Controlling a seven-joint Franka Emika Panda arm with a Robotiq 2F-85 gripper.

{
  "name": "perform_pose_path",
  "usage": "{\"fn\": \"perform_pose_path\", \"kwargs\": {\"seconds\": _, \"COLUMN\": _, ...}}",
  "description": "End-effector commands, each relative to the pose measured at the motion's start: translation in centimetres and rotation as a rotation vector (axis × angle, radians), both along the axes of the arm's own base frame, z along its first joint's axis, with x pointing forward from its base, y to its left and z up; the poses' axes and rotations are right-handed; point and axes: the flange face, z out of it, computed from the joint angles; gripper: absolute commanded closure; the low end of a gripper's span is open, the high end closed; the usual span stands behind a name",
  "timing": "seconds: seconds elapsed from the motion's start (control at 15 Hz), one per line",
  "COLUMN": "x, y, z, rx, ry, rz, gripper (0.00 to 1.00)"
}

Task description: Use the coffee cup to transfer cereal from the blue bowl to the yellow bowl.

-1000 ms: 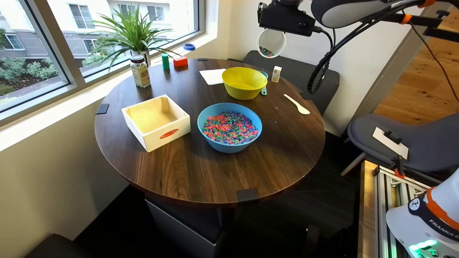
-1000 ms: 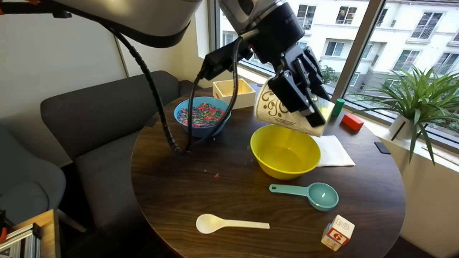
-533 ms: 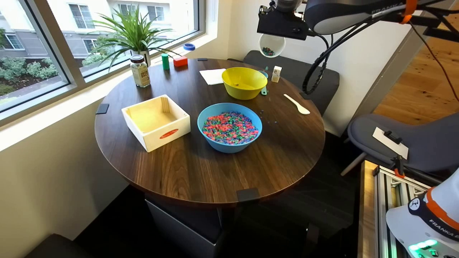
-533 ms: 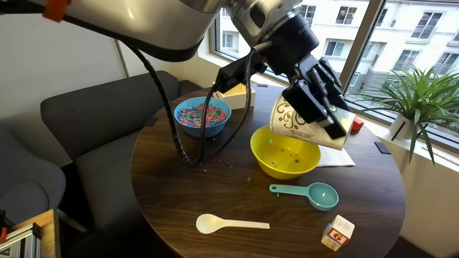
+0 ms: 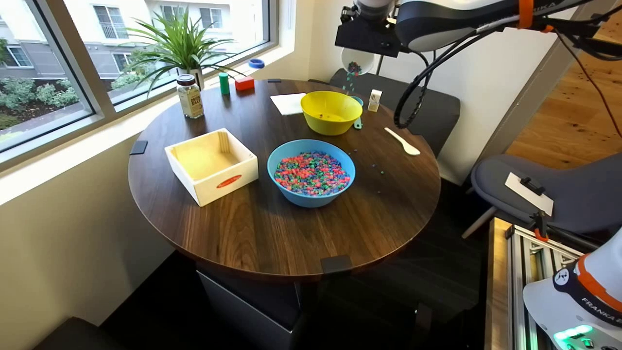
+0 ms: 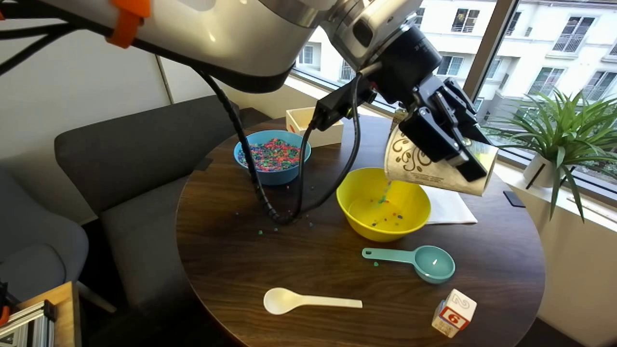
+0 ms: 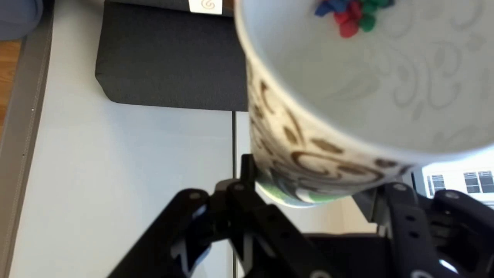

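Wrist view gives me the wide mouth of the cream, brown-swirled coffee cup (image 7: pixel 359 104), with a small clump of red, green and blue cereal (image 7: pixel 349 17) inside it. I have the black two-fingered gripper (image 6: pixel 475 152) clamped on the cup's body, jaws standing just as far apart as the cup is wide. In an exterior view the cup is tipped on its side above the round yellow bowl (image 6: pixel 354 207) — and cereal is falling, a thin stream in midair below the rim, a sparse scatter on the bowl's floor. Both exterior views show me the round light blue bowl (image 5: pixel 311 201), holding a broad bed of pink, green and blue pieces. Some cereal lies loose on the dark wooden table (image 6: pixel 231 270) — one green piece just beside the handle of the teal measuring scoop (image 6: pixel 434 265).
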Motion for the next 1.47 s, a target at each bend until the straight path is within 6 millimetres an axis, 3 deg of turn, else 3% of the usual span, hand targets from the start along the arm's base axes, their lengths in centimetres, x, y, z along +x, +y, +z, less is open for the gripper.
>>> {"fn": "perform_pose_path", "kwargs": {"seconds": 0.0, "x": 1.1, "y": 1.0, "z": -0.3, "rx": -0.079, "ry": -0.005, "rz": -0.022, "gripper": 0.64}}
{"fn": "perform_pose_path", "kwargs": {"seconds": 0.47, "x": 1.0, "y": 3.1, "z": -0.6, "rx": -0.222, "ry": 0.043, "rz": -0.026, "gripper": 0.64}}
{"fn": "perform_pose_path", "kwargs": {"seconds": 1.13, "x": 1.4, "y": 4.4, "z": -1.2, "rx": -0.421, "ry": 0.068, "rz": -0.001, "gripper": 0.64}}
{"fn": "perform_pose_path", "kwargs": {"seconds": 1.4, "x": 1.1, "y": 5.0, "z": -1.0, "rx": -0.348, "ry": 0.074, "rz": 0.012, "gripper": 0.64}}
